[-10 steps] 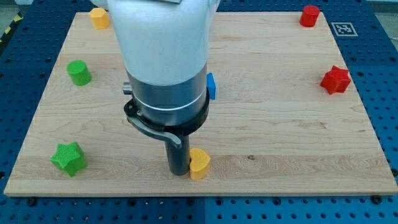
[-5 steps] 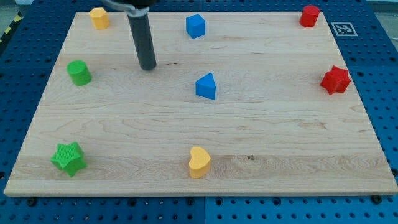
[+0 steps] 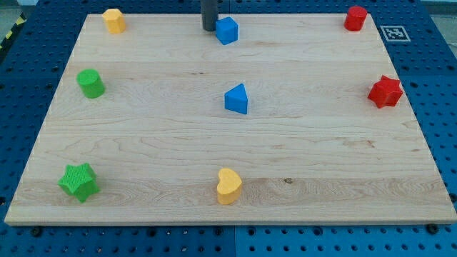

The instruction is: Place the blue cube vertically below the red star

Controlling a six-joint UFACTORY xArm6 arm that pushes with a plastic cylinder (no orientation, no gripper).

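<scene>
Near the view's top, slightly left of centre: my tip (image 3: 208, 28), just beside the blue cube (image 3: 226, 30) on the cube's left, touching or nearly so; contact too close to call. No gripper on this arm, only the dark rod, so nothing open, closed or gripping to report. Blue cube resting close to the top edge of the wooden surface (image 3: 321, 143), well apart from the red star (image 3: 385, 91), which sits at the view's right edge, about a third of the way down. Above the star, in the top right corner: a red block (image 3: 355, 18), shape not clear. Around the middle of the board: a blue triangle-like block (image 3: 237, 98), directly below the cube and well apart from it. At the bottom centre: a yellow heart (image 3: 228, 186). Top left corner: a yellow block (image 3: 113, 20), shape hard to make out. Left side: a green cylinder-like block (image 3: 91, 83), and lower down, near the bottom left corner, a green star (image 3: 78, 181).
</scene>
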